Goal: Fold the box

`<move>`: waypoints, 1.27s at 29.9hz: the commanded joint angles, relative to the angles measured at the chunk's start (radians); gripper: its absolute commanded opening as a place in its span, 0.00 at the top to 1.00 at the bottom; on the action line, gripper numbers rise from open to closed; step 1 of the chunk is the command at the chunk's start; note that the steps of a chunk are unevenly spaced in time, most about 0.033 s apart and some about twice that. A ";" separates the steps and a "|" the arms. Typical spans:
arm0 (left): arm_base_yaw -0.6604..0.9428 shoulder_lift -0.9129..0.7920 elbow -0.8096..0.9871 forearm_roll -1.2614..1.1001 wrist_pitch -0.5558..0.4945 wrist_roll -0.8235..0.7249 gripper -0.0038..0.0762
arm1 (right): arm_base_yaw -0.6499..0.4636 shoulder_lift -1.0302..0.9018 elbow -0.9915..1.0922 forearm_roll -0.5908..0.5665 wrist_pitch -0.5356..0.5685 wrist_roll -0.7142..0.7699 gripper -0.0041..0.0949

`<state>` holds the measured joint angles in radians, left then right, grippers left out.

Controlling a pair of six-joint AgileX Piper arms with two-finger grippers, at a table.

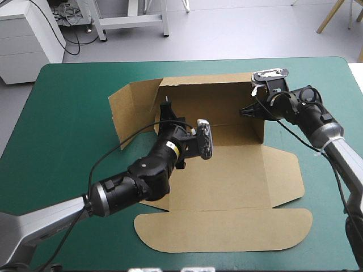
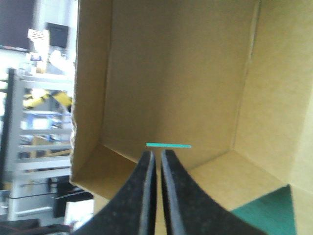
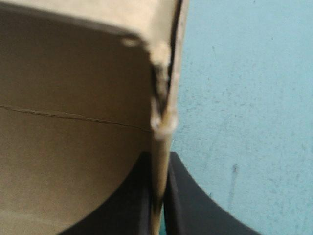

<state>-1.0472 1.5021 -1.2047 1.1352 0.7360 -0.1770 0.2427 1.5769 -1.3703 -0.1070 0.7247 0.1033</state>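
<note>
Brown box (image 1: 227, 170) at centre of the worktop (image 1: 68, 113), partly formed: twelve and three o'clock walls upright, nine o'clock wall splayed, lid flat at six. The right tool (image 3: 159, 164) clamps the three o'clock wall; the left tool (image 2: 157, 154), pressed together, points inside.

Setting reads as a robotics lab. White drawer cabinet (image 1: 25, 42) and metal frame (image 1: 133, 21) (loose cables (image 1: 67, 16) beside) stand on grey floor (image 1: 238, 34).
</note>
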 commanded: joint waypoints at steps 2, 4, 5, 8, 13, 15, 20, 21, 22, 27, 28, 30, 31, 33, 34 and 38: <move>0.109 -0.038 -0.223 -0.506 0.101 0.339 0.93 | -0.006 -0.040 -0.038 0.011 -0.037 -0.003 0.97; 0.198 -0.038 -0.310 -0.704 0.183 0.406 0.93 | -0.006 -0.040 -0.038 0.013 -0.037 -0.003 0.97; 0.251 -0.038 -0.348 -0.786 0.216 0.409 0.93 | -0.006 -0.040 -0.038 0.014 -0.037 -0.003 0.97; 0.431 -0.038 -0.428 -1.012 0.280 0.406 0.93 | -0.006 -0.040 -0.038 0.014 -0.036 -0.003 0.97; 0.717 -0.041 -0.441 -1.295 0.286 0.414 0.93 | -0.006 -0.040 -0.038 0.014 -0.026 -0.009 0.97; 0.831 -0.041 -0.429 -1.393 0.287 0.450 0.93 | -0.006 -0.040 -0.038 0.014 -0.018 -0.013 0.97; 1.089 -0.041 -0.393 -1.618 0.336 0.522 0.93 | -0.006 -0.040 -0.038 0.020 -0.008 -0.015 0.97; 1.139 -0.041 -0.376 -1.657 0.339 0.522 0.93 | -0.006 -0.040 -0.038 0.023 -0.008 -0.015 0.97; 1.177 -0.041 -0.358 -1.691 0.339 0.522 0.93 | -0.006 -0.040 -0.038 0.025 -0.007 -0.015 0.97; 1.360 -0.041 -0.200 -1.846 0.319 0.588 0.93 | -0.006 -0.040 -0.038 0.035 0.011 -0.015 0.97; 1.382 -0.041 -0.160 -1.858 0.303 0.601 0.93 | -0.006 -0.040 -0.038 0.040 0.012 -0.019 0.97; 1.433 -0.041 -0.079 -1.906 0.252 0.603 0.93 | -0.006 -0.040 -0.038 0.040 0.012 -0.019 0.97; 1.455 -0.041 -0.040 -1.949 0.229 0.603 0.93 | -0.006 -0.040 -0.038 0.048 0.012 -0.019 0.97; 1.490 -0.041 0.025 -2.028 0.197 0.603 0.93 | -0.006 -0.040 -0.044 0.064 0.027 -0.022 0.97; 1.506 -0.041 0.053 -2.064 0.188 0.603 0.93 | -0.006 -0.038 -0.054 0.071 0.055 -0.026 0.97; 1.541 -0.041 0.111 -2.101 0.173 0.603 0.93 | -0.006 -0.035 -0.125 0.082 0.172 -0.026 0.97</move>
<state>0.4749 1.5012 -1.0989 -0.8704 0.9343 0.4211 0.2408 1.5799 -1.4173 -0.0360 0.8510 0.0920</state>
